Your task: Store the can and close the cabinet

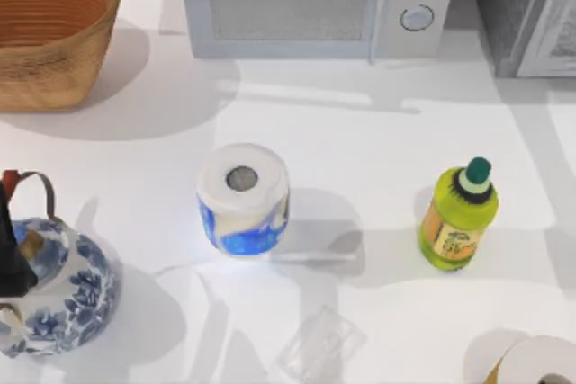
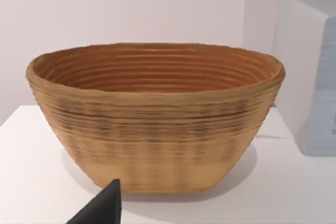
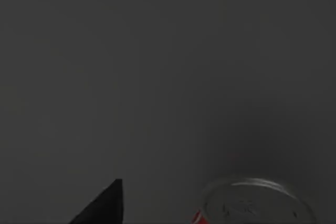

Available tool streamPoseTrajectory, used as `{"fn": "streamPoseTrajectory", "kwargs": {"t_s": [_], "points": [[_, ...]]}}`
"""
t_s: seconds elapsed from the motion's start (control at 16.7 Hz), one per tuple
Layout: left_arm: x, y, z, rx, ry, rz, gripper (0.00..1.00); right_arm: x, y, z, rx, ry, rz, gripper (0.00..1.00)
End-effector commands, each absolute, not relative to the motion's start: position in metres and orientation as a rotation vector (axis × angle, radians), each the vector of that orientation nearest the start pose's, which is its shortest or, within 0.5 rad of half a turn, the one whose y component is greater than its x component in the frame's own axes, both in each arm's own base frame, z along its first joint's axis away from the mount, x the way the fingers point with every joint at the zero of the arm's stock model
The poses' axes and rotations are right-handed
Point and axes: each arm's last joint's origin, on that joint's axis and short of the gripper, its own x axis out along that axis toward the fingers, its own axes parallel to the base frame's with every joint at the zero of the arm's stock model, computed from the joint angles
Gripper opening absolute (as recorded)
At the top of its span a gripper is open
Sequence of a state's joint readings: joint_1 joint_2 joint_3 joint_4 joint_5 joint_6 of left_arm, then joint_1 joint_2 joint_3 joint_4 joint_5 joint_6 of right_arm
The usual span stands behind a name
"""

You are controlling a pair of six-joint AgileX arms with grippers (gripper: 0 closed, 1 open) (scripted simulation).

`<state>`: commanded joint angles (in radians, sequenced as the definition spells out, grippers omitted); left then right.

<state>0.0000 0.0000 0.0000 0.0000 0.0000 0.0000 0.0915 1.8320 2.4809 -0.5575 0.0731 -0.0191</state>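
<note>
Judging from the right wrist view, the can (image 3: 254,200) sits close under the right gripper (image 3: 102,205), just off to one side of it. Its silver lid and a sliver of red wall are visible against a dark grey surround that I cannot identify. Whether this gripper is open, closed or holding anything, I cannot tell.

The can looks like a thin-walled metal drink can: probably light, stiff enough while upright, smooth and slippery, and easy to dent if squeezed hard. The best hold is likely across the middle of its round wall, below the rim, with moderate pressure.

The left gripper (image 2: 100,208) is parked facing the woven basket (image 2: 157,114), well ahead of it. Its state I cannot tell either.
</note>
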Motion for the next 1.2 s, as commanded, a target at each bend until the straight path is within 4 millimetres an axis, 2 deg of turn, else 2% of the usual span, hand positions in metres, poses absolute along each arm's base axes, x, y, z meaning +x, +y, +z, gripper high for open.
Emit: {"fn": "streamPoseTrajectory", "kwargs": {"t_s": [0.12,0.24,0.36,0.42,0.54,0.84,1.02,1.2], "points": [[0.106,-0.001,0.16,0.0,0.0,0.0,1.0,0.312,0.034,0.569,-0.037,-0.134,0.053,1.0],[0.106,-0.001,0.16,0.0,0.0,0.0,1.0,0.272,0.029,0.567,-0.045,-0.165,0.065,1.0],[0.106,-0.001,0.16,0.0,0.0,0.0,1.0,0.232,0.023,0.548,-0.051,-0.174,0.074,1.0],[0.106,-0.001,0.16,0.0,0.0,0.0,1.0,0.215,0.021,0.532,-0.053,-0.168,0.077,1.0],[0.106,-0.001,0.16,0.0,0.0,0.0,1.0,0.184,0.016,0.486,-0.054,-0.134,0.081,1.0],[0.106,-0.001,0.16,0.0,0.0,0.0,1.0,0.129,0.007,0.338,-0.044,-0.042,0.076,1.0],[0.106,-0.001,0.16,0.0,0.0,0.0,1.0,0.111,0.004,0.262,-0.032,-0.023,0.058,1.0],[0.106,-0.001,0.16,0.0,0.0,0.0,1.0,0.105,0.001,0.205,-0.018,-0.015,0.032,1.0]]}}
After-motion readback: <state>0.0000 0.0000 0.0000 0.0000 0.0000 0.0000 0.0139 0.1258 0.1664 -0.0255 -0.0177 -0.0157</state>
